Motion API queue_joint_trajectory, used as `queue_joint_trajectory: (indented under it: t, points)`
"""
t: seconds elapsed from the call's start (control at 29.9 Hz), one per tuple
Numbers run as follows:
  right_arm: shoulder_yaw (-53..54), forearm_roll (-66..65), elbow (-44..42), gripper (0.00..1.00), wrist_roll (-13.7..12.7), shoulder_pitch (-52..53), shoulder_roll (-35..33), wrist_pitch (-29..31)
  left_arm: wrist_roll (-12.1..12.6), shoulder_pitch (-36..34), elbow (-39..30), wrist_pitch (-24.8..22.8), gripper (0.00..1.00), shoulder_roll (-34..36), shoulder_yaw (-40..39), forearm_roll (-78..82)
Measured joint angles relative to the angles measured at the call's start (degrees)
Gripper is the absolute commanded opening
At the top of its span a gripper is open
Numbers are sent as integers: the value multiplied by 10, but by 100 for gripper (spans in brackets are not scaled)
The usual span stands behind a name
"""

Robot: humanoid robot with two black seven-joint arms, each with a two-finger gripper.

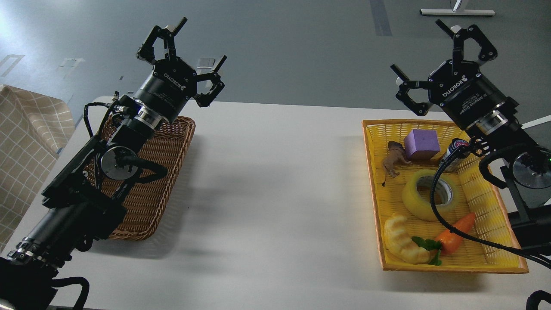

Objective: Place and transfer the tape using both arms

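Observation:
The tape [419,199], a wide glossy yellow roll with a pale core, lies flat in the yellow basket [373,172] on the right side of the white table. A black cable crosses in front of it. My right gripper [434,51] is open and empty, raised above the basket's far end, well above the tape. My left gripper [189,54] is open and empty, held high over the far end of the brown wicker basket [148,202] on the left.
The yellow basket also holds a purple block [421,144], a brown toy animal [394,158], a croissant toy [402,240], a toy carrot [456,234] and a small dark object [454,148]. A checked cloth [26,142] lies at the left. The white table [275,189] spans between the baskets.

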Motion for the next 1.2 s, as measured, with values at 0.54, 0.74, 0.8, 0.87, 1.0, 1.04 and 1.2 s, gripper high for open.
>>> queue_joint_trajectory:
  t: [0.54,0.74,0.8,0.87,1.0,1.04,1.2]
  points:
    - [0,1,2,100,0,-1,-1,0,1,-1,-1,0,98,-3,5,0]
    - [0,1,2,100,0,-1,0,0,1,-2,-1,0,98,-3,3,0]
    - [0,1,1,100,0,-1,0,0,1,-2,-1,0,98,-3,3,0]
    - [-1,1,1,100,0,-1,0,0,1,-2,-1,0,98,-3,3,0]
    - [-8,-1,0,100,0,1,-6,-2,1,-4,-3,0,98,-3,2,0]
    - [-10,-3,0,100,0,1,-12,-4,1,-4,-3,0,98,-3,2,1]
    - [-32,-37,8,100,-1,4,-60,-9,1,-5,-4,0,98,-3,4,1]
